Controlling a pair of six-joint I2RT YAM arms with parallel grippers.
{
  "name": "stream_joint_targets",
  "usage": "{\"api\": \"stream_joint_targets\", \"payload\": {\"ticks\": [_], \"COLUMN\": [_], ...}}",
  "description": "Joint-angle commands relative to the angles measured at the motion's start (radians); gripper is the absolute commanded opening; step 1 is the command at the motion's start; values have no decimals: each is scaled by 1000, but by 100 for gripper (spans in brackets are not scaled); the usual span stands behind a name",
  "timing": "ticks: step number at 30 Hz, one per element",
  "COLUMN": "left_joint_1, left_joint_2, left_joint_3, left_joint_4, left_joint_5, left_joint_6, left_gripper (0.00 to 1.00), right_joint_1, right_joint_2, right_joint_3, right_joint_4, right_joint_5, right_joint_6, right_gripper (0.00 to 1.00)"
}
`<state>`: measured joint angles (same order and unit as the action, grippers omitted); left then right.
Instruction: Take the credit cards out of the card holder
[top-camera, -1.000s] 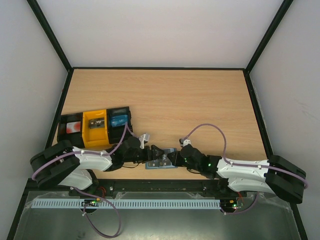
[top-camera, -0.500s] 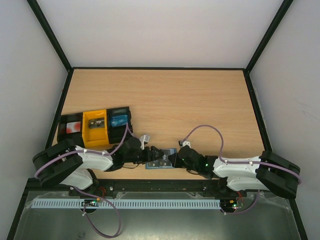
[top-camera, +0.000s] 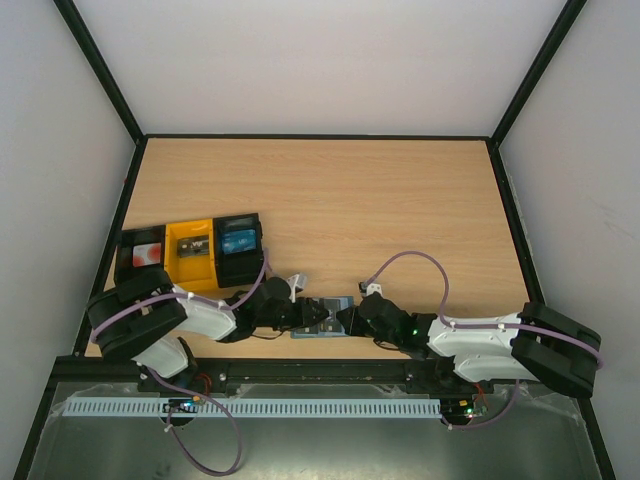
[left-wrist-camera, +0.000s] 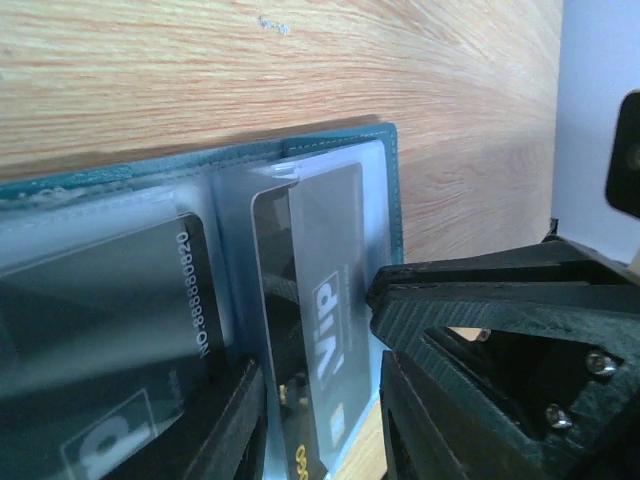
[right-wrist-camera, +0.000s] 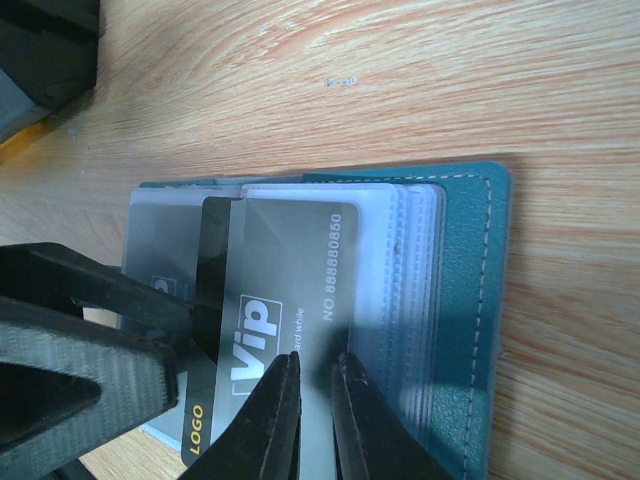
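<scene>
The left claw (top-camera: 308, 314) has slid in and narrowed around the VIP card (right-wrist-camera: 290, 290). I cannot tell if it grips yet, but pulling looks ready to start. The right claw (right-wrist-camera: 315, 375), pressed nearly together, pins the sleeves (right-wrist-camera: 415, 250). The teal holder (right-wrist-camera: 470, 300) lies open at the worktop's (top-camera: 400, 200) near edge, its clear sleeves fanned.

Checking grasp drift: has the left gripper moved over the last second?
Yes: the left gripper moved mostly down, toward the worktop.
</scene>
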<state>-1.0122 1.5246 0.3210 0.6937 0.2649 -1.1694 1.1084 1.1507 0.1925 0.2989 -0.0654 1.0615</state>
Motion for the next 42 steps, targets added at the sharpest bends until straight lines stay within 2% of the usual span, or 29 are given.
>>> {"api": "stream_joint_targets", "payload": {"ticks": [1, 12, 18, 31, 42], "left_joint_1": [-8, -6, -6, 18, 54], "left_joint_2": [37, 35, 33, -19, -162], "left_joint_3": [14, 13, 6, -43, -94], "left_joint_4": [33, 34, 45, 34, -95], "left_joint_5": [-1, -5, -2, -7, -24], "left_joint_6": [-5, -10, -10, -5, 29], "left_gripper": [32, 19, 3, 3, 3], "right_joint_1": [4, 4, 4, 4, 5], "right_joint_2": [-1, 5, 13, 43, 40], "right_joint_3": [-31, -33, -34, -35, -26], "right_joint_4": [-52, -45, -46, -36, -49], "right_joint_5": [29, 32, 36, 45, 52], "right_joint_6": [5, -1, 0, 6, -2], "right_gripper": [11, 11, 11, 11, 11]}}
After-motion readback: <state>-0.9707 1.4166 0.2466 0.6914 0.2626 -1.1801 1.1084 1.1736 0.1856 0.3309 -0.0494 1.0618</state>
